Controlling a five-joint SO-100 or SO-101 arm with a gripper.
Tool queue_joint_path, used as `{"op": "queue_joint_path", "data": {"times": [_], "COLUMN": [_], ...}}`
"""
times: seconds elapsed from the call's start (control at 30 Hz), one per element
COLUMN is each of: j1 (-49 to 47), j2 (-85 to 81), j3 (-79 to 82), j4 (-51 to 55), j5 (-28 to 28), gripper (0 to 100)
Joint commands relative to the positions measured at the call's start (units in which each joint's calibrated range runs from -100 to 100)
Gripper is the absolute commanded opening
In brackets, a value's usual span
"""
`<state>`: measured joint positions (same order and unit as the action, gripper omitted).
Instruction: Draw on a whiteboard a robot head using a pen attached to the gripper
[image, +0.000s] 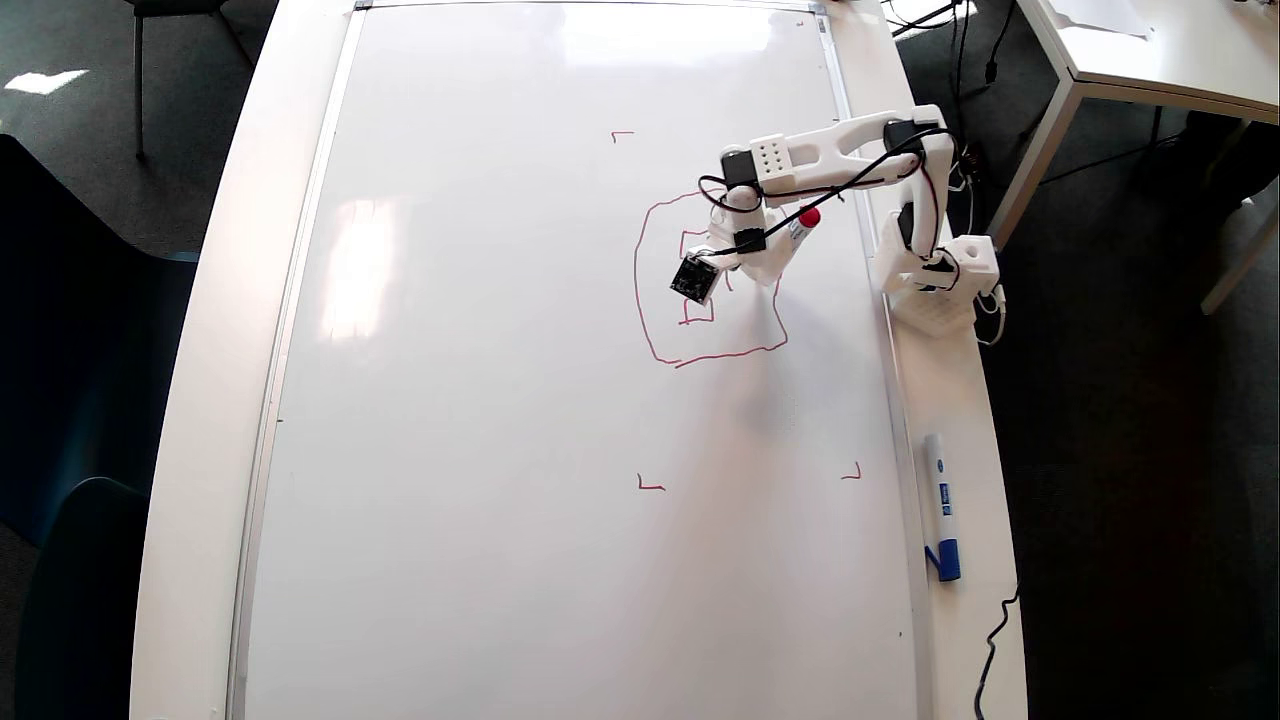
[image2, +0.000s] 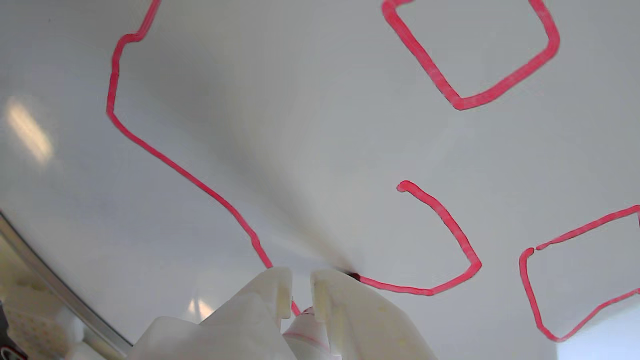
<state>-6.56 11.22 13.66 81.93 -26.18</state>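
Taking the overhead view left to right with the head as landmark: to its left the whiteboard is bare gloss with window glare, nothing to steer around. The head itself sits in the board's upper right — a wobbly outline with two small squares inside, partly covered by the end effector. The pen slants up to the right of the head's middle, its red cap showing. Further right, past the board's frame, a blue-capped marker lies on the worktop, well clear.

In the wrist view the end effector has its two fingers drawn close on the pen, pinching the barrel. The tip meets the board just right of the fingers, at the end of a hooked red stroke that lies between the outline on its left and the two squares on its right. That stroke reads as the D shape, half made.

To finish it well, I would keep the tip pressed evenly — the lines so far wobble, so slow, small joint moves matter. The curve should turn back toward the stroke's free upper end and close there, staying off the outline beside it. The risks, as I judge them, are skipping on the glossy surface or overshooting into the outline.
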Motion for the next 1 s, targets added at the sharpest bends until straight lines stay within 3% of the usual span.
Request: {"op": "queue_joint_path", "data": {"times": [0.0, 0.4, 0.97], "j1": [-0.5, -0.2, -0.6], "j2": [-0.9, -0.8, -3.2], "j3": [-0.7, -0.8, -1.1], "j4": [-3.0, -9.4, -8.4], "j5": [-0.1, 0.2, 0.0], "gripper": [1, 1, 1]}}
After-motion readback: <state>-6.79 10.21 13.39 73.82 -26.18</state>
